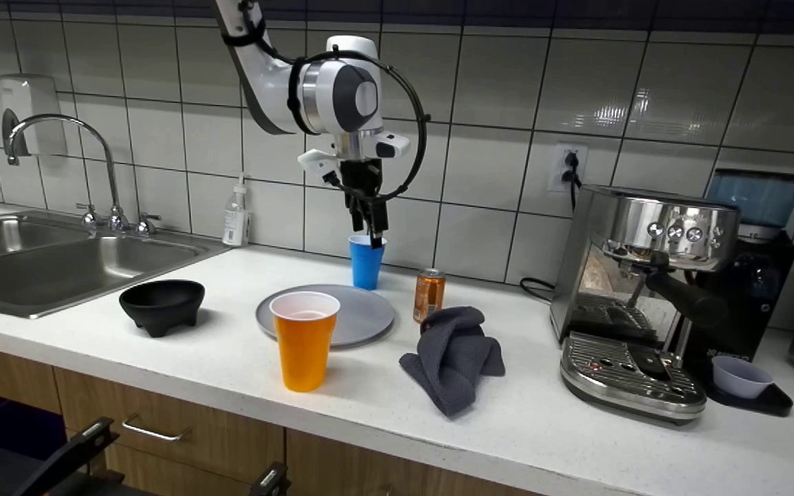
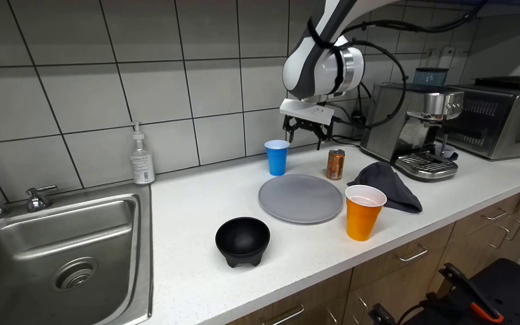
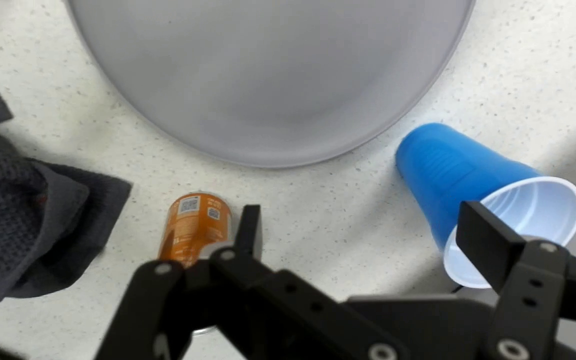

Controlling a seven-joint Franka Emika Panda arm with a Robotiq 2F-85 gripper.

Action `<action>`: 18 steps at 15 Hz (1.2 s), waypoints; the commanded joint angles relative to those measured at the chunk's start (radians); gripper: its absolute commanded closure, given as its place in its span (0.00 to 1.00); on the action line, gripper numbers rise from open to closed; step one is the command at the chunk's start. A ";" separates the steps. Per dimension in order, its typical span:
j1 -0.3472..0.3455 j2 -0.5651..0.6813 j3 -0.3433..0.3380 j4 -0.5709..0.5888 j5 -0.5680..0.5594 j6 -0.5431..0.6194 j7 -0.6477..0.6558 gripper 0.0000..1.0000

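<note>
Fingers (image 3: pixel 488 242) of the gripper (image 3: pixel 360 225), parted wide and released above the speckled countertop (image 1: pixel 225 358), which shows through the gap. Nearest are 2 upright containers. The blue cup (image 3: pixel 453 170) stands near and lower than 1 finger, which hides part of its rim in the wrist view; the lining is white and ridged, and contact cannot be told. The orange can (image 3: pixel 198 225) stands below the opposite finger, partly covered by it in that view; its side carries 2 square codes and pale lettering too blurred to read. The gray plate (image 3: pixel 278 90) lies flat, lower than the fingers. Past the plate from the fingers stand the orange cup (image 1: pixel 304 351), white inside, contents unclear, and the black bowl (image 2: pixel 242 241), footed and dark within. Past the can lies the crumpled dark cloth (image 1: pixel 455 358). Well apart from the fingers, at the tiled wall (image 1: pixel 493 165), the clear pump bottle (image 2: pixel 142 158) bears a white label, its print unreadable. Beyond the cloth are the coffee machine (image 1: pixel 635 224) and a black appliance (image 1: pixel 776 269) with white letters too small to read.
</note>
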 commanded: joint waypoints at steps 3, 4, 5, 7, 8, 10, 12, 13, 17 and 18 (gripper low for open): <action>0.038 0.130 -0.025 0.171 -0.032 -0.024 0.154 0.00; 0.041 0.154 -0.028 0.201 -0.032 -0.030 0.170 0.00; 0.046 0.179 -0.034 0.234 -0.033 -0.039 0.189 0.00; 0.048 0.223 -0.040 0.289 -0.030 -0.054 0.215 0.00; 0.049 0.244 -0.042 0.313 -0.029 -0.060 0.222 0.00; 0.049 0.283 -0.045 0.364 -0.027 -0.080 0.236 0.00; 0.047 0.318 -0.041 0.412 -0.023 -0.104 0.242 0.00; 0.044 0.334 -0.037 0.437 -0.020 -0.122 0.245 0.00; 0.029 0.378 -0.020 0.513 -0.010 -0.187 0.242 0.00; 0.028 0.387 -0.019 0.529 -0.011 -0.200 0.243 0.00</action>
